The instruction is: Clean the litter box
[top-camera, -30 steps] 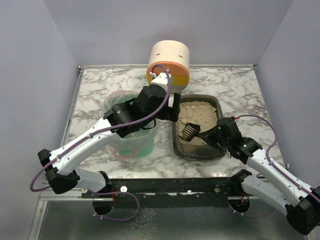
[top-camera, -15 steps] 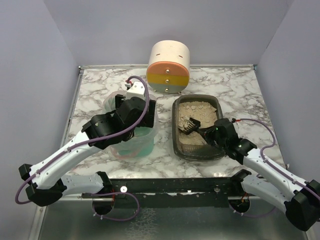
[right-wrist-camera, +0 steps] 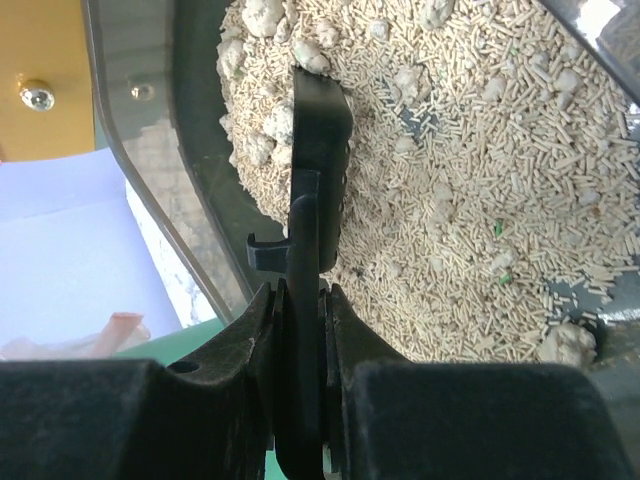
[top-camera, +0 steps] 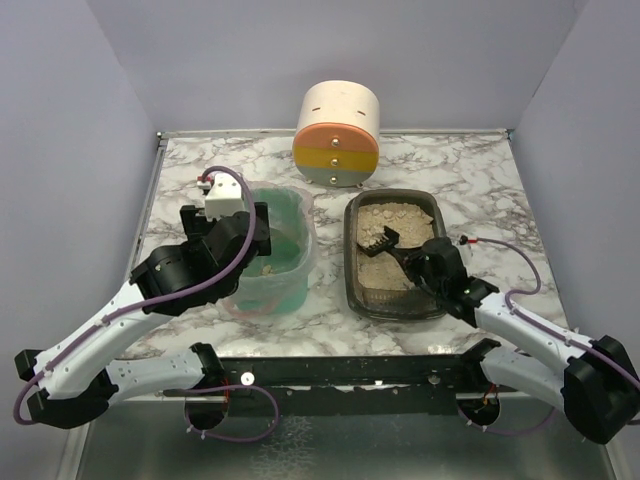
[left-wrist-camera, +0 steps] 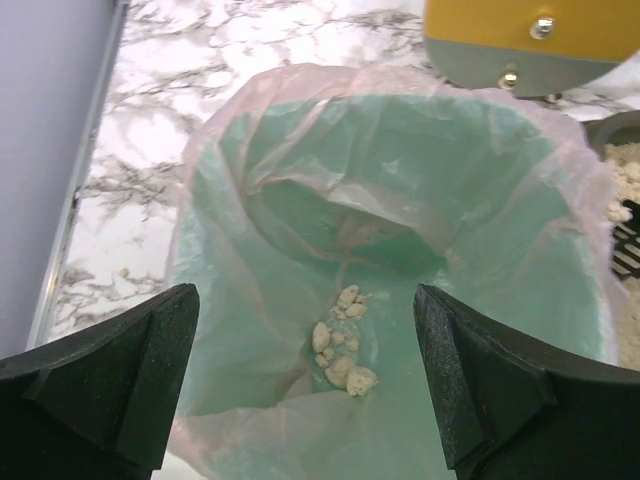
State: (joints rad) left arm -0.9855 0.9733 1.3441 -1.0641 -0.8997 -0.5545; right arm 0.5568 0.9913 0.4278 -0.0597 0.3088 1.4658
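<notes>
A white marble-patterned tabletop (top-camera: 470, 170), enclosed by plain lavender-grey walls (top-camera: 80, 100), carried the litter box (top-camera: 395, 312) on its right half, just beside a bag-lined green bin (top-camera: 290, 215). The right gripper (right-wrist-camera: 300, 300) was clamped on the handle of a black scoop (right-wrist-camera: 318, 130) whose blade rested in the beige litter. The left gripper (left-wrist-camera: 305, 335) hung above the bin, jaws spread wide and empty, over pale clumps (left-wrist-camera: 340, 350). A cream, orange and yellow cylinder (top-camera: 337, 130) stood at the rear.

Grey litter box (top-camera: 351, 282), green bin (top-camera: 286, 222), white-marbled table (top-camera: 470, 170)
</notes>
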